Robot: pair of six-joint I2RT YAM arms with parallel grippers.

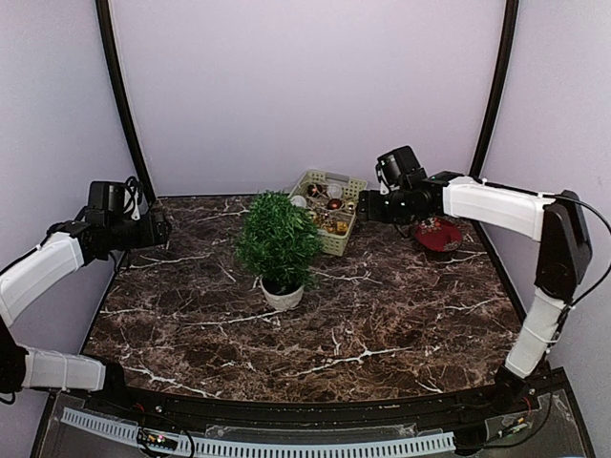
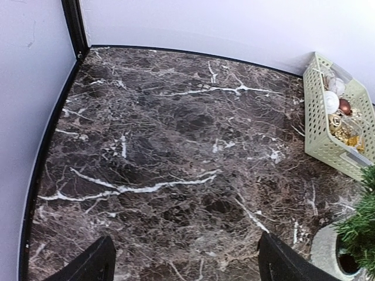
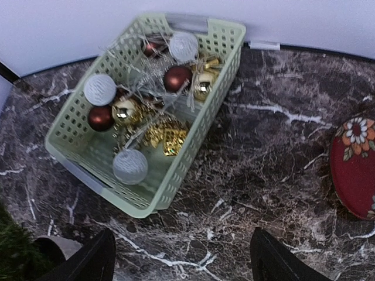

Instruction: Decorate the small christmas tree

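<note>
Two arms rise from the near edge of the table [image 1: 382, 334] in the top view. One small christmas tree [image 1: 278, 241] stands upright in its white pot [image 1: 283, 295] near the middle. One pale green basket [image 1: 331, 212] sits just behind it to the right, and one red plate [image 1: 438, 233] lies farther right. The left gripper [image 1: 164, 230] hangs over the table's left edge, well apart from the tree. The right gripper [image 1: 366, 206] hovers beside the basket. Bare marble spreads in front of the tree.

Seen from the left wrist, the fingers [image 2: 88, 266] are spread wide and hold nothing, over open marble.

Seen from the right wrist, the fingers [image 3: 94, 260] are also wide apart and empty, above the table just beside the basket. It holds three white balls [image 3: 99, 89], three dark red balls [image 3: 177, 78], two gold balls [image 3: 125, 109] and a gold tangle [image 3: 164, 136].
</note>
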